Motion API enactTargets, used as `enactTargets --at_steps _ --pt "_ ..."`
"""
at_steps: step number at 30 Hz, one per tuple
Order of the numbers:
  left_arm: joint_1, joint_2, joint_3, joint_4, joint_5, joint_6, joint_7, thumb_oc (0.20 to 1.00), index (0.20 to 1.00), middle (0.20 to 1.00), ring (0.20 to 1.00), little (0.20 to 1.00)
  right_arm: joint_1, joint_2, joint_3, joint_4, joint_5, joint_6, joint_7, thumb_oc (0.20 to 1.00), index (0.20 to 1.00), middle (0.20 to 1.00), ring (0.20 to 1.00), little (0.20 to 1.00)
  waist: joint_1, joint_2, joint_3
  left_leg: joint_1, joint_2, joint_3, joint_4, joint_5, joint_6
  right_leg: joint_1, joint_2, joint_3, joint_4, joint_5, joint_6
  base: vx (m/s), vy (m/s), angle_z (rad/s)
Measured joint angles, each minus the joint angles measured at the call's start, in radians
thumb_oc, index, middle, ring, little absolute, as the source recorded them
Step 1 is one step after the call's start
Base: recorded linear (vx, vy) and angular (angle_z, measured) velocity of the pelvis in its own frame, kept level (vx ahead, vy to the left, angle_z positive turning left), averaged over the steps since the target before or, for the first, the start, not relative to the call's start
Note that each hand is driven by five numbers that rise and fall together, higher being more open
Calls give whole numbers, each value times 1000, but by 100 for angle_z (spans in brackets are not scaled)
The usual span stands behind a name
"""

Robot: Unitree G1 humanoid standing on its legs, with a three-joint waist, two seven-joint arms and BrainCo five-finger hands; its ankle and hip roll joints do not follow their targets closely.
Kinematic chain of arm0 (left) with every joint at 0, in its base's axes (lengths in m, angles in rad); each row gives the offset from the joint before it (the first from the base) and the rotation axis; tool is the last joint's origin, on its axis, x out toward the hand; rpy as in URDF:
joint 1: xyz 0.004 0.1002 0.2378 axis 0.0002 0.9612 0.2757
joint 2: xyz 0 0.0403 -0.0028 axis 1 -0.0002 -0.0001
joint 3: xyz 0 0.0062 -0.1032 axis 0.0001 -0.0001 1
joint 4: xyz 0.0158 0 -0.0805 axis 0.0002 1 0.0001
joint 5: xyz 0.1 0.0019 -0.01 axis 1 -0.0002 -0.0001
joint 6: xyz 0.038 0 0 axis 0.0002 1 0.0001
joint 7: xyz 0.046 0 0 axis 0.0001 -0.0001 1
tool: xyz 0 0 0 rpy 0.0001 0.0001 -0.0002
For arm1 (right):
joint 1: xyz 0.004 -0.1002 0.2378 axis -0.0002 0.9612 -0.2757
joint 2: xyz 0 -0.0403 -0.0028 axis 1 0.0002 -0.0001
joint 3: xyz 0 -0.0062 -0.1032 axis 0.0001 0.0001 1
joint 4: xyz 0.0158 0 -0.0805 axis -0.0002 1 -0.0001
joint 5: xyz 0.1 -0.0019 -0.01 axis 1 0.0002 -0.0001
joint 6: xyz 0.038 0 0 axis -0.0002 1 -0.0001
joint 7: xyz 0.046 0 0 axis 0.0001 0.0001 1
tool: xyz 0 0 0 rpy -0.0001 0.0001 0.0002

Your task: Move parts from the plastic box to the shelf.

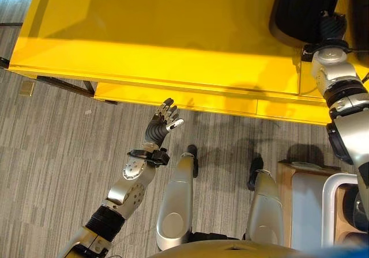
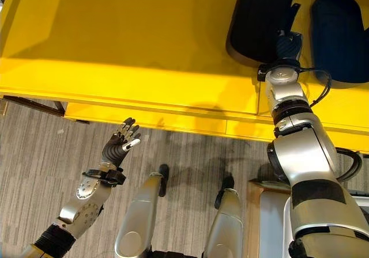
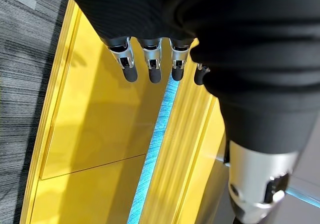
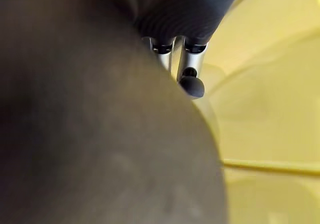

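The right hand (image 2: pixel 286 44) reaches over the yellow shelf (image 2: pixel 132 45) to a dark rounded part (image 2: pixel 259 19) at the shelf's top surface. Its fingers (image 4: pixel 191 81) are mostly hidden behind that part, so I cannot tell whether they are apart or clamped on it; the right wrist view shows a couple of silver fingers with dark tips beside the part's dark bulk, with yellow surface past them. A second dark part (image 2: pixel 340 36) lies on the shelf just beside the first, toward the robot's right and clear of the hand.

The left hand (image 1: pixel 163 121) hangs in the air over the grey floor (image 1: pixel 52 154), just in front of the shelf's lower edge, touching nothing. Its fingers (image 3: pixel 152 64) are straight and slightly apart, holding nothing, with the yellow shelf boards showing beyond them in the left wrist view.

At the robot's lower right a white plastic box (image 1: pixel 333 206) stands on a light wooden surface (image 1: pixel 285 200).
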Motion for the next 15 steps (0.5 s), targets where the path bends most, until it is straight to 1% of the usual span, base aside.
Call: enactTargets --at_steps 1,2,5,7,15 --pt "1 0 -1 0 0 0 0 1000 1000 1000 1000 1000 0 8 31 0 -25 1 3 200 200 200 200 200 -2 0 0 0 0 0 -1 0 0 0 0 0 -1 0 0 0 0 0" --pt "0 0 2 0 0 -2 0 1000 1000 1000 1000 1000 0 23 54 0 -82 14 20 200 200 200 200 200 -3 -1 0 -1 0 0 -2 0 0 0 1 -1 -3 0 0 0 0 0" --pt "-2 -1 1 0 0 -3 1 1000 1000 1000 1000 1000 -4 42 62 -10 -145 14 19 200 200 200 200 200 -6 -2 -1 -3 1 0 -5 0 0 0 2 -1 -12 3 3 0 0 0" --pt "-2 -2 1 0 0 -3 2 1000 1000 1000 1000 1000 -5 44 64 -10 -163 14 19 200 200 200 200 200 -8 -2 -1 -5 1 0 -5 0 0 0 3 -1 -16 8 9 0 0 0" --pt "-1 -2 1 0 0 -17 8 1000 1000 1000 1000 1000 -6 62 60 -10 -166 14 18 200 200 200 200 200 -11 -6 -2 -6 0 0 -3 0 0 1 2 -2 -17 9 8 0 0 0"
